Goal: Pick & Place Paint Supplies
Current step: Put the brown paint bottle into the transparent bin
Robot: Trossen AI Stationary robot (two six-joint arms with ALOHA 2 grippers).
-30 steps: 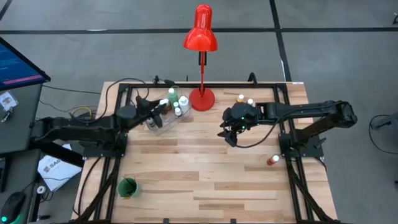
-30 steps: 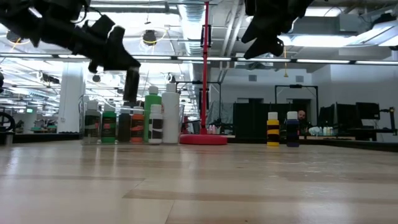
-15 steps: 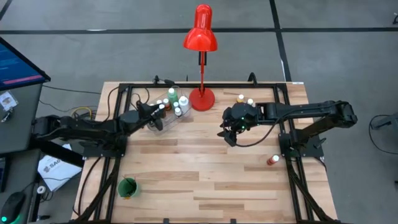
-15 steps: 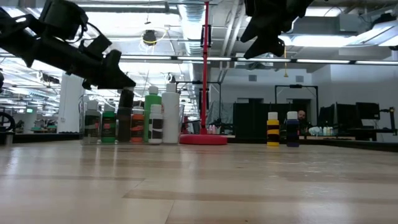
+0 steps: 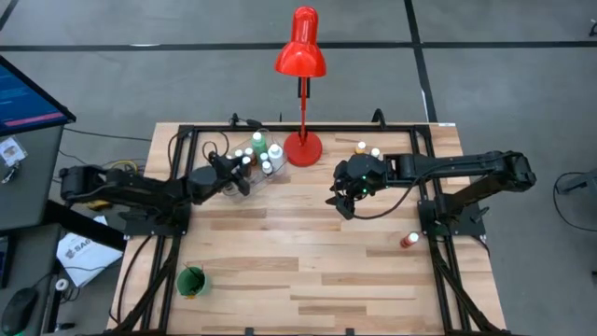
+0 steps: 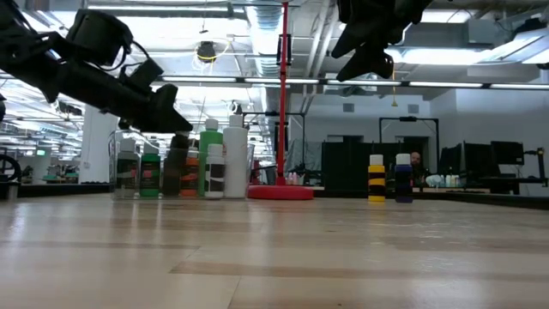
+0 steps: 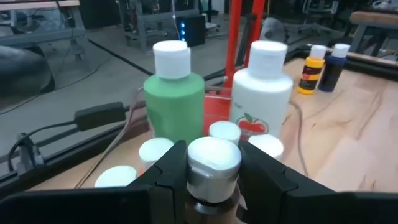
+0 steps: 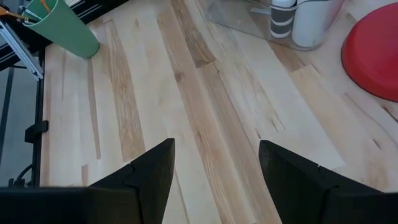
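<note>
A clear container (image 5: 250,166) at the table's far left holds several small paint bottles, among them a green one (image 7: 175,101) and a white one (image 7: 260,93). My left gripper (image 7: 214,177) is shut on a dark bottle (image 6: 177,167) with a white cap, set down among them; I cannot tell whether its base rests on the container's floor. My right gripper (image 5: 338,203) hangs open above the middle of the table with nothing between its fingers (image 8: 149,171). A yellow bottle (image 6: 376,178) and a blue bottle (image 6: 403,178) stand upright at the far right. My left gripper pinches the dark bottle's white cap (image 7: 214,155) between its two fingers (image 7: 171,173), one on each side. The fingers come nearly level from the table's left side, slanting slightly down. The bottle hangs upright below them, level with the other bottles in the container.
A tall red desk lamp (image 5: 301,56) stands on its round base (image 5: 303,147) right beside the container. A green cup (image 5: 191,280) stands near the front left. A small red bottle (image 5: 408,241) stands by the right arm's base. Bare wood lies between the arms.
My left gripper has gone down with the dark bottle. The bottle hung above the other bottles a second ago and now sits level with them inside the clear container. It has stayed upright.
</note>
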